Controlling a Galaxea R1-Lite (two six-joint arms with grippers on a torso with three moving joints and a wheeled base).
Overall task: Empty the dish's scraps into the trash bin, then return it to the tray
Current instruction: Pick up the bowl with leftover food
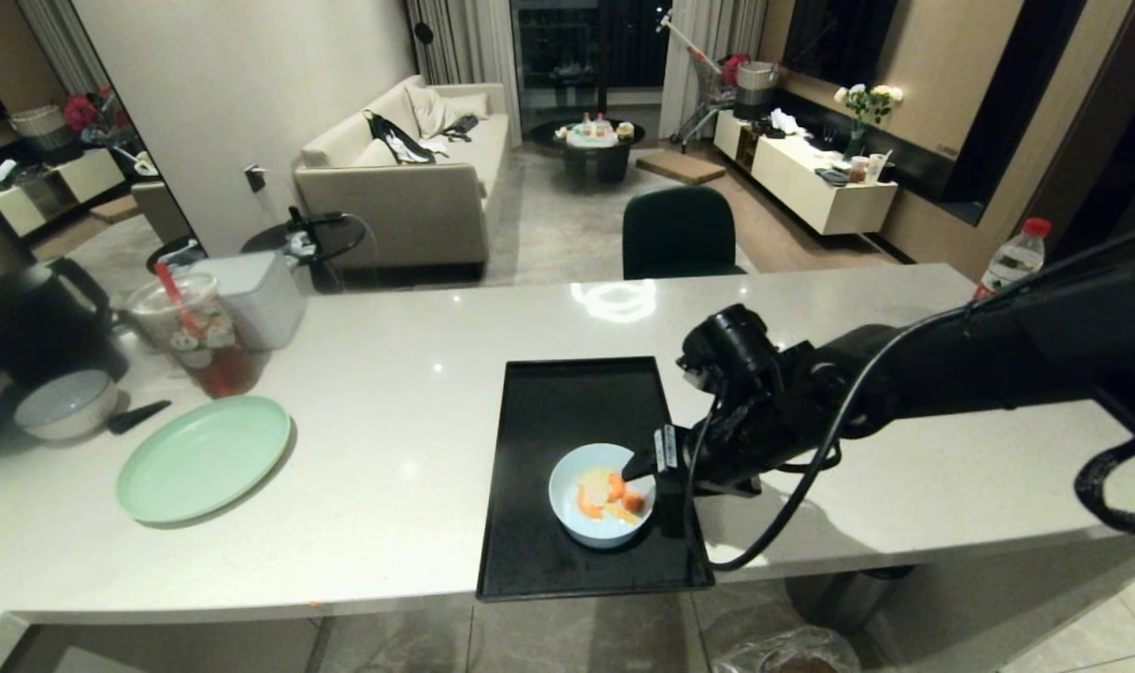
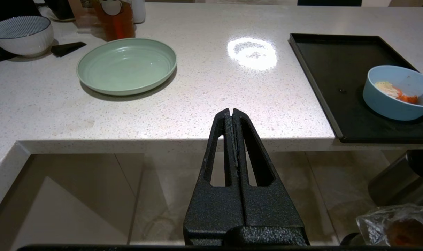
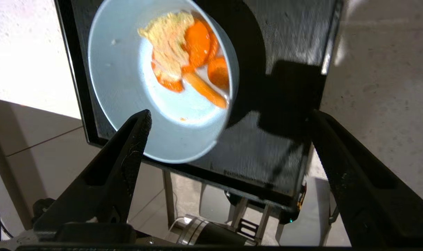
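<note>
We see the right gripper [image 3: 229,116] with its jaws spread wide and nothing between them, poised over the small round pale-blue dish [image 3: 128,87], one finger over its rim. The dish [image 1: 601,495] sits near the front of the large flat black rectangular tray [image 1: 577,402] and holds the orange and yellowish-white scraps [image 3: 187,59]. The tray rests on the pale speckled stone counter [image 1: 390,449], its front edge overhanging. The left gripper [image 2: 231,115] points forward, held level, fingers pressed together. The bag-lined trash bin [image 1: 783,654] stands on the floor below. A flat mint-green plate [image 1: 203,456] lies well to the left.
</note>
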